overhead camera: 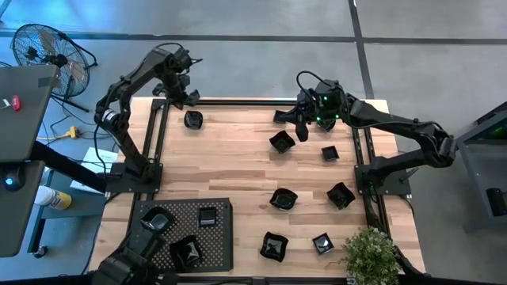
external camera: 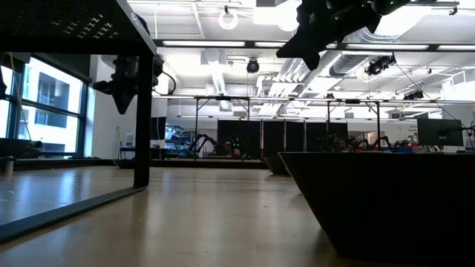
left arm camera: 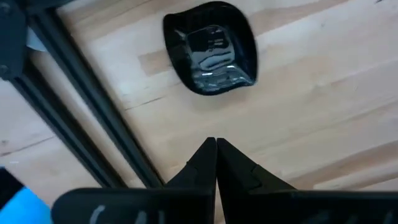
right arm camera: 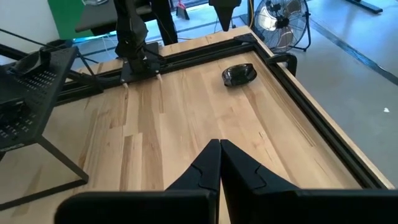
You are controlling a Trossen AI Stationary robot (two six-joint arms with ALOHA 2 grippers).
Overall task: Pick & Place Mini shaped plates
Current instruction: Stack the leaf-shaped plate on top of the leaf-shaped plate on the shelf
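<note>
Several small glossy black plates lie apart on the wooden table (overhead camera: 238,158). One rounded plate (overhead camera: 193,119) (left arm camera: 211,48) sits near the far left corner. My left gripper (overhead camera: 188,100) (left arm camera: 216,146) hovers just beyond it, shut and empty. My right gripper (overhead camera: 301,131) (right arm camera: 219,146) hangs shut and empty over the far middle, beside an angular plate (overhead camera: 282,142). The right wrist view shows the rounded plate (right arm camera: 239,74) farther off. Three plates, among them one (overhead camera: 207,218), rest on the perforated tray (overhead camera: 224,207).
The black perforated tray stands on legs at the near left corner (external camera: 67,22). A potted plant (overhead camera: 371,255) sits at the near right edge. Black frame rails (overhead camera: 238,102) run along the far edge and both sides. Bare wood lies open between the left rail and the middle plates.
</note>
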